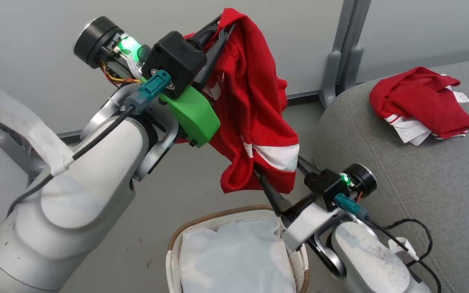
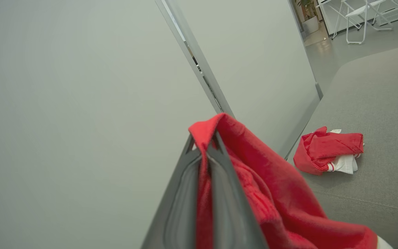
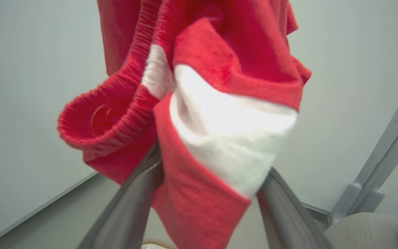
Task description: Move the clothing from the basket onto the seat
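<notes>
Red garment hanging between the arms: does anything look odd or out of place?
Nothing looks damaged. The red garment hangs bunched in mid-air above the basket, pinched at its top by the left jaws, its hem between the spread right jaws. A second garment lies crumpled on the seat.

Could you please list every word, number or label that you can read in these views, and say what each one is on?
Nothing here is legible.
White tag on the crumpled garment lying on the seat: print too small to read.
Hanging garment: no lettering on the folds that show.
</notes>
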Motion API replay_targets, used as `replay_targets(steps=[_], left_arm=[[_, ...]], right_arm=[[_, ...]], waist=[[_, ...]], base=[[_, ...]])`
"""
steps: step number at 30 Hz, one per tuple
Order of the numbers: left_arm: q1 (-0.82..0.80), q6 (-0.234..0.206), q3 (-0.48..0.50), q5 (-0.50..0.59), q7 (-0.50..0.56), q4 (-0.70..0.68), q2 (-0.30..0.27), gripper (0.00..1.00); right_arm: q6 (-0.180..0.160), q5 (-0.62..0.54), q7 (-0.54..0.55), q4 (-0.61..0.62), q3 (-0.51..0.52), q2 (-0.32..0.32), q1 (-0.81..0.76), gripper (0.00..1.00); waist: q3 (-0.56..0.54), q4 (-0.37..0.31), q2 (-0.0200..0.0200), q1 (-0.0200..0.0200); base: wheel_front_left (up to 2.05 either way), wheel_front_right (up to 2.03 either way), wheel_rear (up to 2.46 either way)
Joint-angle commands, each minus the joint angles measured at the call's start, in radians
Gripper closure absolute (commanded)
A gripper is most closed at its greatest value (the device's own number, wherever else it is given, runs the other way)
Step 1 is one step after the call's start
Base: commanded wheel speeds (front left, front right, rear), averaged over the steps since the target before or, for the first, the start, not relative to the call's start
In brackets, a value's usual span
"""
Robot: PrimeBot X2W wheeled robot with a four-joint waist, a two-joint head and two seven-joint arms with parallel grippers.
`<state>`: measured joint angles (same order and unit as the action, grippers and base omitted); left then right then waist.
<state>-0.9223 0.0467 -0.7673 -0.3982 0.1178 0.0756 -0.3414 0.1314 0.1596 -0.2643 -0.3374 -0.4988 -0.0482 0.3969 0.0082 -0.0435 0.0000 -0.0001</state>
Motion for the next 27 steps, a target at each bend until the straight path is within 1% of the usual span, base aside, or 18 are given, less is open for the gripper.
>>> replay_targets(steps=[1, 4, 5, 6, 7, 11, 13, 16, 17, 18, 19, 20, 21, 24, 27], left_arm=[[0.001, -0.006, -0.002, -0.008, 0.002, -0.007, 0.001, 1.0], [0.017, -0.007, -0.006, -0.015, -0.001, -0.023, 0.004, 1.0], [0.024, -0.008, -0.008, -0.017, -0.002, -0.028, 0.005, 1.0], [0.029, -0.01, -0.009, -0.02, -0.003, -0.03, 0.006, 1.0], [0.036, -0.01, -0.01, -0.026, -0.003, -0.034, 0.006, 1.0], [0.066, -0.02, -0.004, -0.047, -0.01, -0.04, -0.001, 1.0], [0.087, -0.029, -0.003, -0.046, -0.024, -0.033, -0.011, 1.0], [0.131, -0.043, 0.001, -0.061, -0.051, -0.018, -0.009, 1.0], [0.148, -0.048, 0.002, -0.066, -0.064, -0.011, -0.009, 0.86], [0.163, -0.052, 0.002, -0.068, -0.077, -0.004, -0.01, 0.76], [0.184, -0.058, 0.003, -0.073, -0.095, 0.005, -0.009, 0.51], [0.2, -0.06, 0.006, -0.077, -0.113, 0.013, -0.008, 0.21], [0.22, -0.066, 0.009, -0.081, -0.137, 0.023, -0.005, 0.0], [0.277, -0.081, 0.022, -0.098, -0.207, 0.059, 0.005, 0.0], [0.337, -0.086, 0.029, -0.126, -0.269, 0.102, 0.021, 0.0]], right_arm=[[-0.001, 0.002, 0.0, 0.004, 0.007, -0.004, 0.019, 0.0], [-0.001, -0.001, 0.0, 0.0, 0.01, -0.004, 0.053, 0.0], [-0.001, -0.003, 0.0, -0.004, 0.009, -0.004, 0.066, 0.58], [-0.001, -0.003, 0.0, -0.007, 0.009, -0.004, 0.075, 0.71], [-0.001, -0.005, 0.0, -0.011, 0.008, -0.004, 0.086, 1.0], [-0.001, -0.005, 0.0, -0.009, 0.017, -0.004, 0.112, 1.0], [-0.001, -0.005, 0.0, -0.003, 0.025, -0.004, 0.116, 1.0], [-0.001, -0.008, 0.0, 0.011, 0.038, -0.004, 0.116, 1.0], [-0.001, -0.01, 0.0, 0.015, 0.042, -0.004, 0.113, 1.0], [-0.001, -0.011, 0.0, 0.02, 0.047, -0.004, 0.111, 1.0], [-0.001, -0.012, 0.0, 0.025, 0.051, -0.004, 0.107, 1.0], [-0.001, -0.013, 0.0, 0.029, 0.056, -0.004, 0.104, 1.0], [-0.001, -0.018, 0.0, 0.033, 0.063, -0.004, 0.1, 1.0], [-0.001, -0.028, 0.0, 0.042, 0.089, -0.004, 0.089, 1.0], [-0.001, -0.046, 0.0, 0.047, 0.123, -0.004, 0.078, 1.0]], waist=[[0.001, 0.003, 0.0, 0.0001], [0.002, 0.009, 0.0, 0.0001], [0.003, 0.011, 0.0, 0.0001], [0.003, 0.013, 0.0, 0.0001], [0.004, 0.014, 0.0, 0.0001], [0.006, 0.02, 0.0, 0.0001], [0.008, 0.022, 0.0, 0.0001], [0.01, 0.023, 0.0, 0.0001], [0.011, 0.023, 0.0, 0.0001], [0.011, 0.023, 0.0, 0.0001], [0.012, 0.022, 0.0, 0.0001], [0.012, 0.022, 0.0, 0.0001], [0.012, 0.022, 0.0, 0.0001], [0.012, 0.021, 0.0, 0.0001], [0.012, 0.02, 0.0, 0.0001]], base=[[0.0, 0.0, 0.0], [0.0, 0.0, 0.0], [0.0, 0.0, 0.0], [0.0, 0.0, 0.0], [0.0, 0.0, 0.0], [0.0, 0.0, 0.0], [0.0, 0.0, 0.0], [0.0, 0.0, 0.0], [0.0, 0.0, 0.0], [0.0, 0.0, 0.0], [0.0, 0.0, 0.0], [0.0, 0.0, 0.0], [0.0, 0.0, 0.0], [0.0, 0.0, 0.0], [0.0, 0.0, 0.0]])
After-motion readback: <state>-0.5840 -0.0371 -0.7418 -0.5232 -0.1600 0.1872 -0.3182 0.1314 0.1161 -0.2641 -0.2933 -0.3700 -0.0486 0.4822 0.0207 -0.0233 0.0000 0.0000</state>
